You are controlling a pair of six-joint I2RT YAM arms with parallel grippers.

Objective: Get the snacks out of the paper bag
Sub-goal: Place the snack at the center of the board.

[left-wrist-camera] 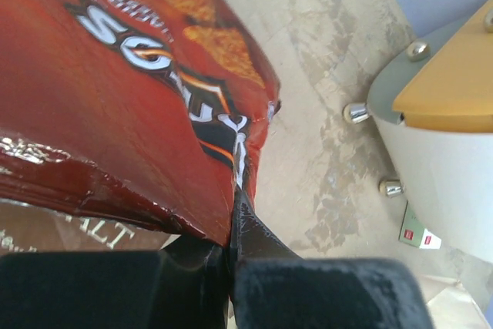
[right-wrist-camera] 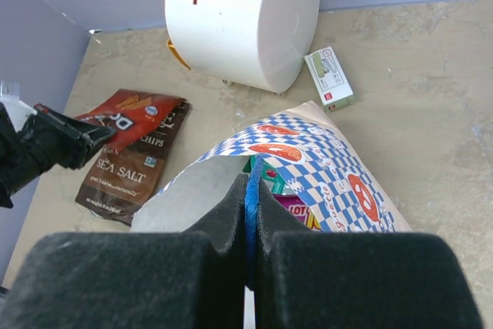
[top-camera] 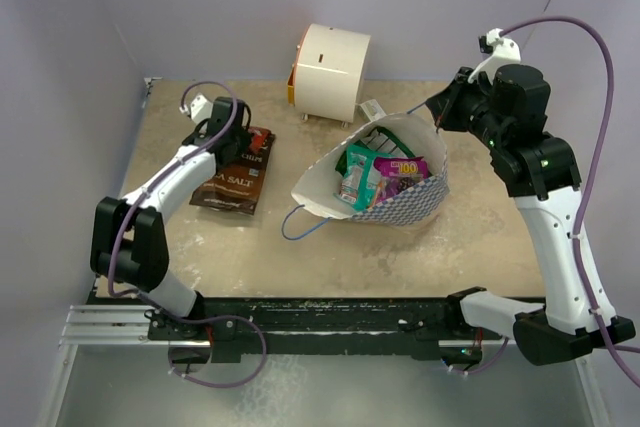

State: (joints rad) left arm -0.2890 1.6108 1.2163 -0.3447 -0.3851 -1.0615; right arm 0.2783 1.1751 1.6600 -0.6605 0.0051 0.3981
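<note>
Left gripper [left-wrist-camera: 235, 217]: jaws fully closed, pinching one edge of a glossy red-orange snack packet [left-wrist-camera: 131, 98]. The packet sits over a dark brown chips bag [top-camera: 232, 185] that lies flat on the mottled beige table [top-camera: 400, 257], left of the paper bag. Whether the two packets touch is unclear from the top view.

Right gripper [right-wrist-camera: 248, 186]: jaws closed on the blue string handle [right-wrist-camera: 250, 221] of the white paper bag with blue checks and orange-red logos [right-wrist-camera: 331, 167], at its far right rim. The bag lies mid-table, mouth open, with a teal packet [top-camera: 355, 175] and a purple packet [top-camera: 408, 169] inside.

A white cylindrical appliance [top-camera: 330, 69] stands behind the bag. A small white box [top-camera: 372, 107] lies between the two, close to the bag's rim.
</note>
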